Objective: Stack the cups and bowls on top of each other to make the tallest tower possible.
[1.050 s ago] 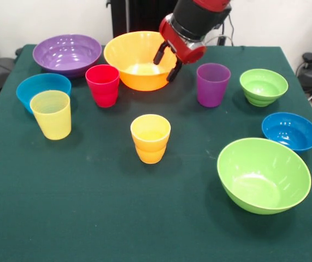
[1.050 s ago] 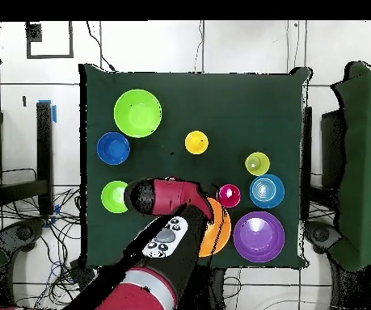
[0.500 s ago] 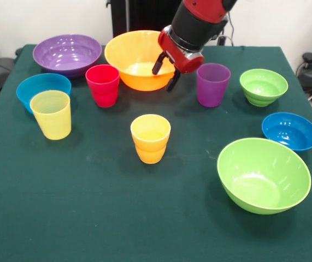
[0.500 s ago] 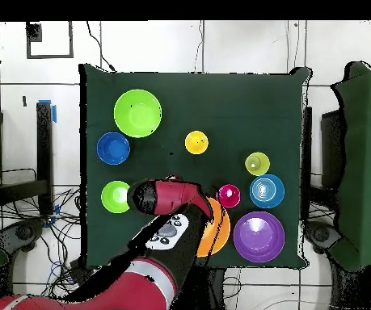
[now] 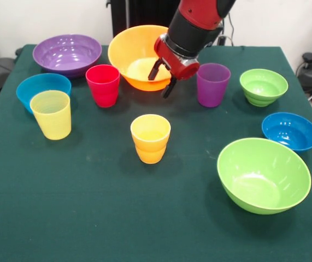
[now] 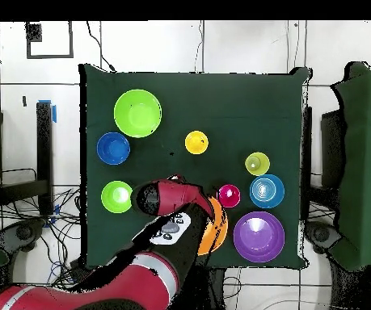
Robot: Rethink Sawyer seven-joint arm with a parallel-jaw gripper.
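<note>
The green-covered counter (image 5: 90,218) carries every piece apart; no tower stands yet. The large orange glossy plastic bowl (image 5: 131,54) sits at the far centre and appears tipped, its near rim pressed down by the hand (image 5: 161,76). The hand's two dark fingers (image 5: 168,87) straddle that near rim; they are merely spread around it, not clenched on it.

The large lime green plastic bowl (image 5: 264,174) lies near right, and the large purple plastic bowl (image 5: 67,53) far left. The small blue bowl (image 5: 290,131) and small lime green bowl (image 5: 263,86) stand at right; a second small blue bowl (image 5: 41,87) stands at left, just behind the pale yellow ribbed tumbler (image 5: 51,114). The red-pink tumbler (image 5: 103,85) and purple tumbler (image 5: 212,84) flank the orange bowl closely; the yellow-orange tumbler (image 5: 151,138) stands at centre.

Judged risks:
- A thin, glossy rim offers a poor hold, so the bowl may slip and drop.
- A swinging bowl or arm may topple either flanking tumbler, since both stand near.
</note>
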